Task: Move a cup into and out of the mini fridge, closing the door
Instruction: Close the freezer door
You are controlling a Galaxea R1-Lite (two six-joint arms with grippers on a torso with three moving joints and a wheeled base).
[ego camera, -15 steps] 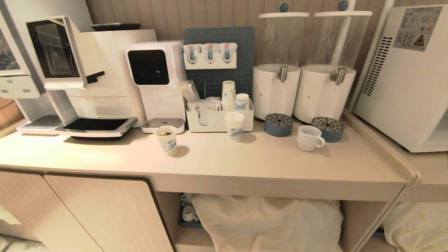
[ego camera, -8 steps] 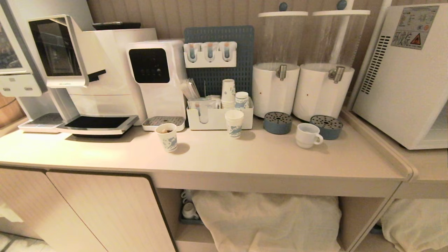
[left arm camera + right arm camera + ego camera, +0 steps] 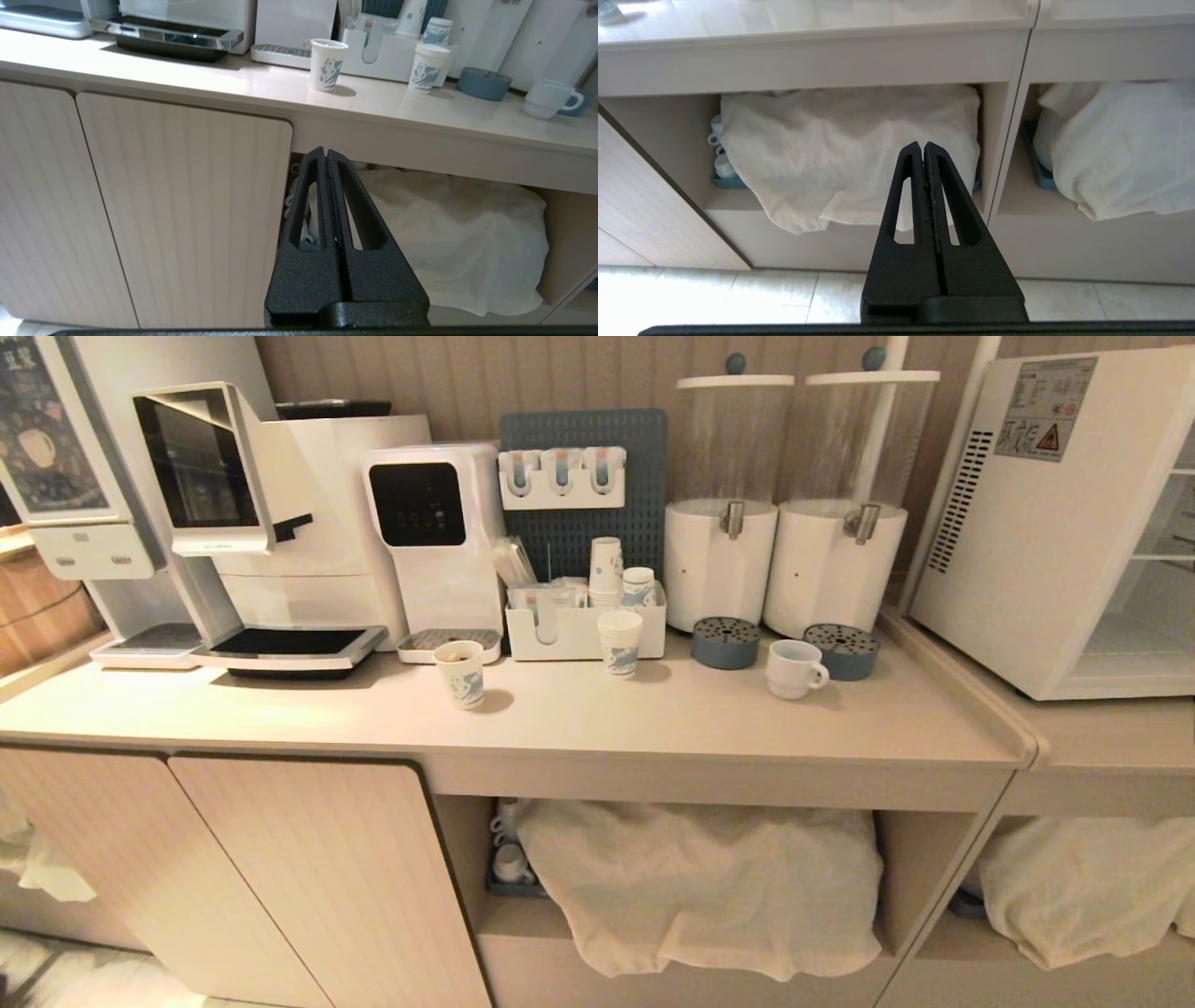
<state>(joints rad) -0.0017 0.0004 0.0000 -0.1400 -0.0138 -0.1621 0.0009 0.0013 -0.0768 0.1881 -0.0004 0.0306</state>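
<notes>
On the worktop (image 3: pixel 579 709), right of centre, the cup (image 3: pixel 794 668) stands upright, handle pointing toward the fridge (image 3: pixel 1036 523), just in front of two blue drip trays (image 3: pixel 726 642) under two dispensers (image 3: pixel 719 560). Cup looks empty and nothing touches it. Fridge sits on an adjoining counter at far right, well apart from the cup; its side shows vent slots and a warning sticker (image 3: pixel 1043 397), and wire shelves show at its open front. The door cannot be made out in any view.

Left of the cup, a paper cup (image 3: pixel 620 641) stands before a white organiser (image 3: pixel 583 630) holding stacked cups and sachets; another paper cup (image 3: pixel 462 674) stands further left near a water dispenser (image 3: pixel 439 537). A coffee machine (image 3: pixel 252 532) fills the left end, with a blue pegboard (image 3: pixel 583 485) at the back.

Below the worktop, a cabinet door (image 3: pixel 317 877) is closed, and open shelves hold white cloths (image 3: pixel 700 887) over stacked crockery.

Neither arm shows in the head view. Left gripper (image 3: pixel 327 156) hangs below worktop level in front of the cabinet, fingers pressed together, holding nothing. Right gripper (image 3: pixel 923 149) hangs low facing the cloth-covered shelf, fingers likewise pressed together, nothing held.
</notes>
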